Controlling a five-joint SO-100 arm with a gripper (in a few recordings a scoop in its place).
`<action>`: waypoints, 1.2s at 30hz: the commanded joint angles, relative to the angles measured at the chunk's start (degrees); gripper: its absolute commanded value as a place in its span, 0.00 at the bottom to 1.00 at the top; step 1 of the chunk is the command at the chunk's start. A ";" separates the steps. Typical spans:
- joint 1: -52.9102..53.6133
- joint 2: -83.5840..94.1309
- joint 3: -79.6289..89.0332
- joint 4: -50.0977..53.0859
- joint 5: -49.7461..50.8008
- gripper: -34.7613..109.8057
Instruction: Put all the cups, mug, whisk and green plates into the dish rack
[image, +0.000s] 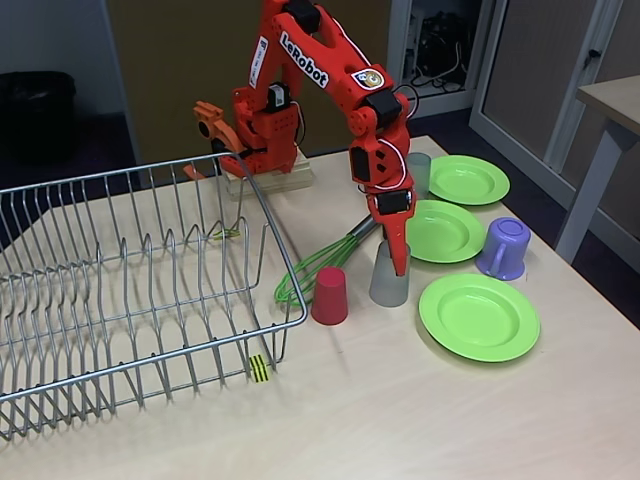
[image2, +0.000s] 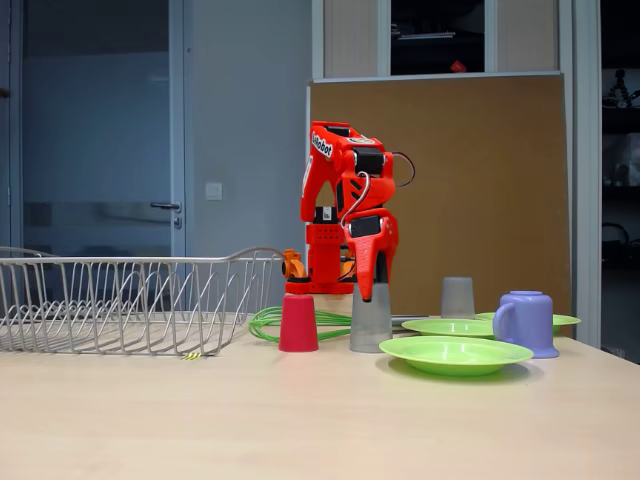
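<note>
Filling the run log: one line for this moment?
gripper: down at grey cup, grasp unclear | dish rack: no dishes | red cup: on table

even, soft indoor light in both fixed views; faint shadows under the green plates (image2: 455, 353); sharp focus, slightly grainy, no glare.

This looks like an office or lab room used for robot trials. A pale wood-laminate bench (image: 420, 420) stands on dark carpet, with a brown pinboard partition (image2: 470, 180) behind it, a glazed door with a lever handle (image2: 165, 206) and a wall switch (image2: 212, 190) beyond, and another desk (image: 610, 110) at the right edge.
</note>
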 joint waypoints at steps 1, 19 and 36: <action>-0.09 -0.53 -1.32 0.26 0.88 0.34; -1.32 10.72 -10.02 17.67 1.41 0.24; 16.61 14.59 -40.43 36.30 -27.69 0.24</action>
